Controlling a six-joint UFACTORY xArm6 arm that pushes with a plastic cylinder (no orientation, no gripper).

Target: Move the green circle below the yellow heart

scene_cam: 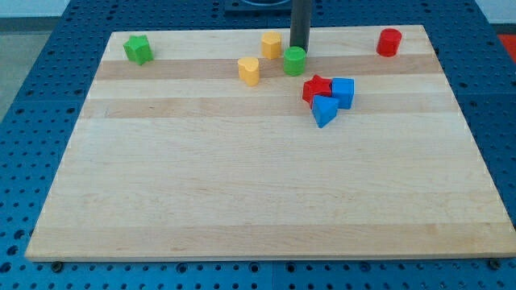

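The green circle (pixel 294 60) stands near the view's top, just right of centre. The yellow heart (pixel 249 71) lies a little to its left and slightly lower. My tip (pixel 299 48) is at the green circle's top edge, touching or almost touching it from the view's top. The dark rod rises straight up out of the frame.
A yellow block (pixel 272 44) sits left of the rod. A green star (pixel 138 49) is at the top left, a red cylinder (pixel 389 42) at the top right. A red block (pixel 316 88), a blue cube (pixel 343 92) and a blue triangle (pixel 324 111) cluster below right of the circle.
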